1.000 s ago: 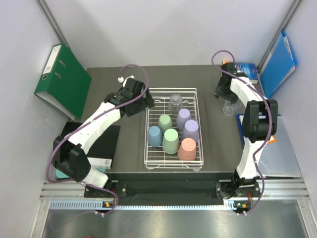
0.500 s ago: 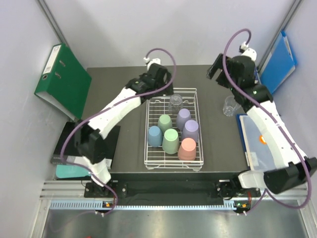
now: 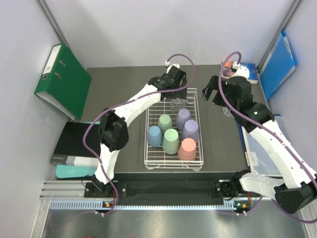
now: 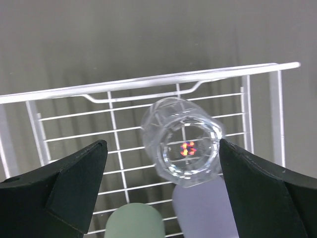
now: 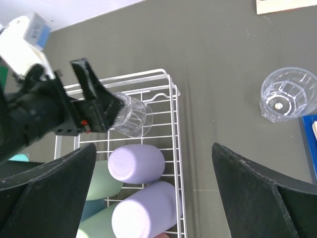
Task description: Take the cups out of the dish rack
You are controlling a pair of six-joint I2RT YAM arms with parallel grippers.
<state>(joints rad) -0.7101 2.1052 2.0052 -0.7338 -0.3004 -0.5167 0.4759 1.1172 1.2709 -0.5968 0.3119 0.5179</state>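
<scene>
Glossy white wire dish rack (image 3: 161,157), matt plastic cups (image 3: 171,141), clear shiny glass (image 4: 183,146), seemingly matt dark tabletop (image 3: 101,87).

Both arms (image 3: 133,101) have white links, black joints, purple cables (image 3: 181,56) and black wedge-shaped end effector fingers (image 4: 74,183).

Enclosure: plain pale grey walls (image 3: 163,29) on three sides, lit evenly
Counter (image 3: 119,87): dark grey, matte
Green lever-arch binder (image 3: 62,79): leaning on the left wall, beside the counter's far-left corner
Blue folder (image 3: 278,62): against the right wall, near the far-right corner
Black book (image 3: 81,144): on the counter, at its near-left corner
Aluminium rail (image 3: 163,191): along the near edge
</scene>
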